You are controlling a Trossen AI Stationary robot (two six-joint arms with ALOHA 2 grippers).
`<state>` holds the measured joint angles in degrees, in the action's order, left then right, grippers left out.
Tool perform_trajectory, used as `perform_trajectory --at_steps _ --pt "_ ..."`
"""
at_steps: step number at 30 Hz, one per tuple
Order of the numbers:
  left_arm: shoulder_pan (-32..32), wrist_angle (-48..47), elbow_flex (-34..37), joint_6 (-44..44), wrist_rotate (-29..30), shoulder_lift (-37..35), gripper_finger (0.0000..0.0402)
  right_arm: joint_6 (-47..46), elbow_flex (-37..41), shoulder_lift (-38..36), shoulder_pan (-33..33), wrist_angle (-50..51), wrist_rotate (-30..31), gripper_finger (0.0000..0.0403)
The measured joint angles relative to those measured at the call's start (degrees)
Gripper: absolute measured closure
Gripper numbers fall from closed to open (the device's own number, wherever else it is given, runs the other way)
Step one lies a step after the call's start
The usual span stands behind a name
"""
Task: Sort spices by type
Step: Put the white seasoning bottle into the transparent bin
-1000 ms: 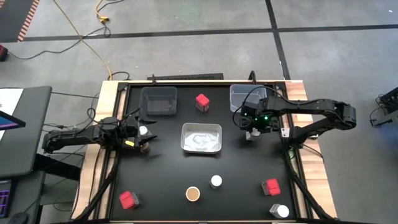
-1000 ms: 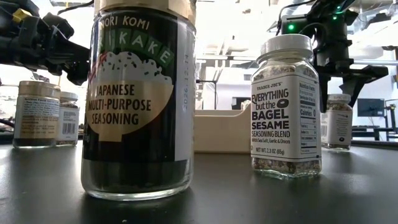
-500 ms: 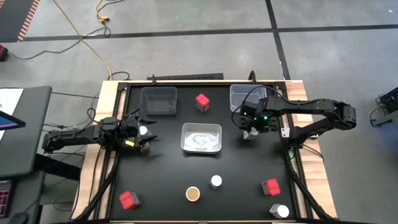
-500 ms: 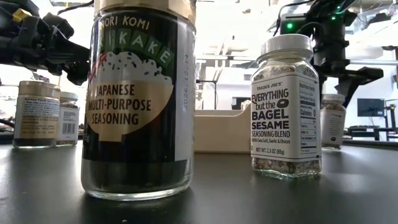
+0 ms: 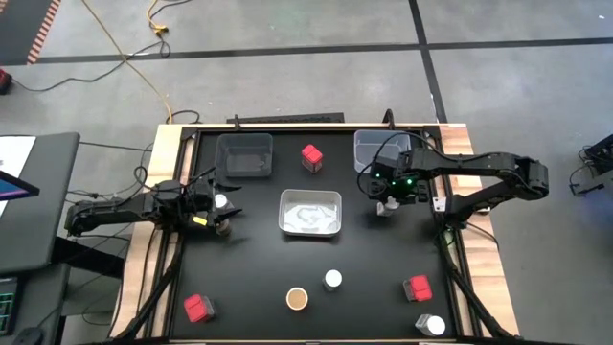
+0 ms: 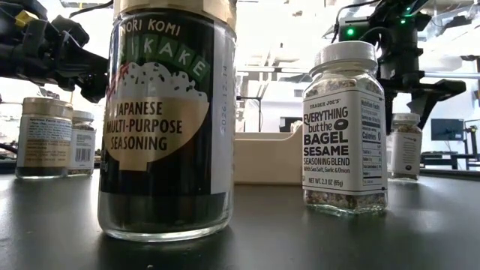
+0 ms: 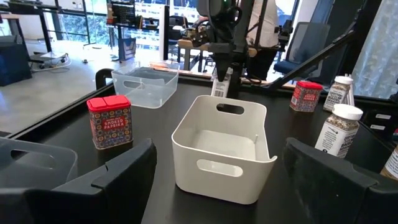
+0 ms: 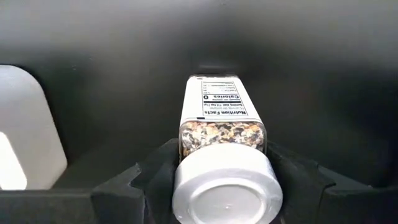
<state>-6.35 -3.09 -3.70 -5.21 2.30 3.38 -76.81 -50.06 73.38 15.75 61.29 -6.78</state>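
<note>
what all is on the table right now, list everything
red spice tin: 3, red, one at the back between the clear trays, one at the front left, one at the front right
white-lidded jar: 4, clear with white lids, front centre, front right corner, by the left tool, in the right tool
brown-topped jar: 2, brown tops, front centre and by the left tool
clear tray: 2, clear, back left and back right
white bin: 1, white, centre, empty
table: 1, black top
left tool: 1, dark, open, left side
right tool: 1, dark, closed on a white-lidded jar, right of the bin
</note>
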Motion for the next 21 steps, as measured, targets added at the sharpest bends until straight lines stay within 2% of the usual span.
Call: perform_trajectory --at_steps 7,21 --pt "0.0 0.0 0.0 0.0 0.0 0.0 0.0068 -1.2 0.0 0.0 -0.2 7.0 -0.8 0.0158" --pt "0.0 0.0 0.0 0.0 0.0 0.0 0.0068 0.1 0.0 0.0 -0.8 2.1 -0.4 0.0158"
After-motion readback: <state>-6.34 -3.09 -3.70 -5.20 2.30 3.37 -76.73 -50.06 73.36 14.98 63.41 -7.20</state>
